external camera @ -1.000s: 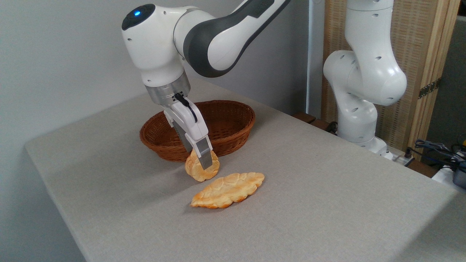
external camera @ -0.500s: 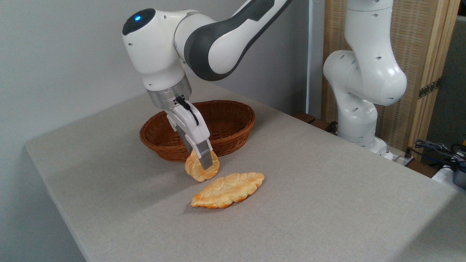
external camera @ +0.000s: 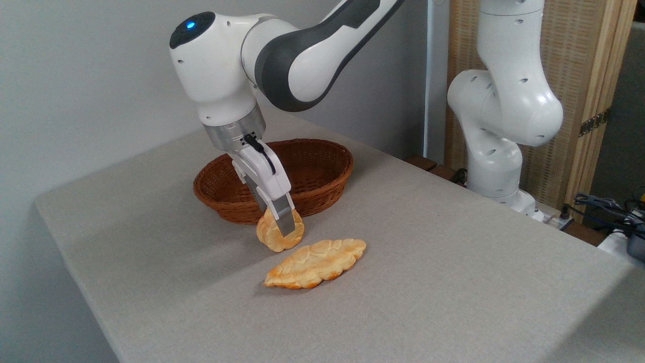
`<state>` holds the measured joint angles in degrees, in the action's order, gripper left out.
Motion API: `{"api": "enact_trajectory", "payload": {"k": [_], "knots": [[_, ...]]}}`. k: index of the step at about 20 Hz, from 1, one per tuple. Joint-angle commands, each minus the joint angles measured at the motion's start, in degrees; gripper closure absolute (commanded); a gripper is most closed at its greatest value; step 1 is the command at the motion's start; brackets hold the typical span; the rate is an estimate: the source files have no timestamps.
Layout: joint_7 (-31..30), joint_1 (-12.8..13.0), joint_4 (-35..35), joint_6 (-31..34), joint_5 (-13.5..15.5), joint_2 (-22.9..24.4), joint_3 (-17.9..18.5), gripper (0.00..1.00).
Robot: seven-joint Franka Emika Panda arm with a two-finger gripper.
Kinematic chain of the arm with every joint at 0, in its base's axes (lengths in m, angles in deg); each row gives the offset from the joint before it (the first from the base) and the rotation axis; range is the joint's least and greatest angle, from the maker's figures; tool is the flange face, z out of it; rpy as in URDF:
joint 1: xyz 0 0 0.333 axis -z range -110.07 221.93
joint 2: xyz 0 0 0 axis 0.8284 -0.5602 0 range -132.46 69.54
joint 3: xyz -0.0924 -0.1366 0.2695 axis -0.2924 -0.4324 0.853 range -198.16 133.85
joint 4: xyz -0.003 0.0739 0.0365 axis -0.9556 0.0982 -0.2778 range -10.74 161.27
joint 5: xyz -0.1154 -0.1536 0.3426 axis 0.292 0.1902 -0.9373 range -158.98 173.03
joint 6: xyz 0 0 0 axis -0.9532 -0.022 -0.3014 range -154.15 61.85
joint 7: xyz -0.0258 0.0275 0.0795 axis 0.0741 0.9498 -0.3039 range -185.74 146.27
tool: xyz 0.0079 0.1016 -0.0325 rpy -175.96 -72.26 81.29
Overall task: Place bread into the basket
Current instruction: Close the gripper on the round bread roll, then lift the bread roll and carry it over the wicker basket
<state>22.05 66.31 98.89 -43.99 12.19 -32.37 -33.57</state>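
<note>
Grey cloth table (external camera: 453, 282), pale wall (external camera: 75, 75)

The bread (external camera: 278, 234) is a small round bun, golden-tan with a lumpy, crackled surface and paler cream patches between the browner ridges. It stands on its edge rather than lying flat, its broad face turned toward the camera, just in front of the basket (external camera: 322, 179) and touching or nearly touching the basket's near wall. The basket is an oval, shallow, reddish-brown wicker one, several times wider than the bun, sitting upright with its open top facing up; the visible part of its inside holds nothing.
</note>
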Motion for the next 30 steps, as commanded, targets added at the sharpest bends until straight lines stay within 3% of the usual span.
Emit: {"api": "enact_trajectory", "payload": {"k": [1, 23, 30], "knots": [[1.1, 0.3, 0.5, -0.4, -0.8, 0.6, 0.5, 0.75], [0.9, 0.3, -0.2, 0.2, -0.7, 1.3, 0.4, 0.76], [0.3, 0.3, -2.4, 0.7, 0.0, 4.8, 0.2, 0.76]]}}
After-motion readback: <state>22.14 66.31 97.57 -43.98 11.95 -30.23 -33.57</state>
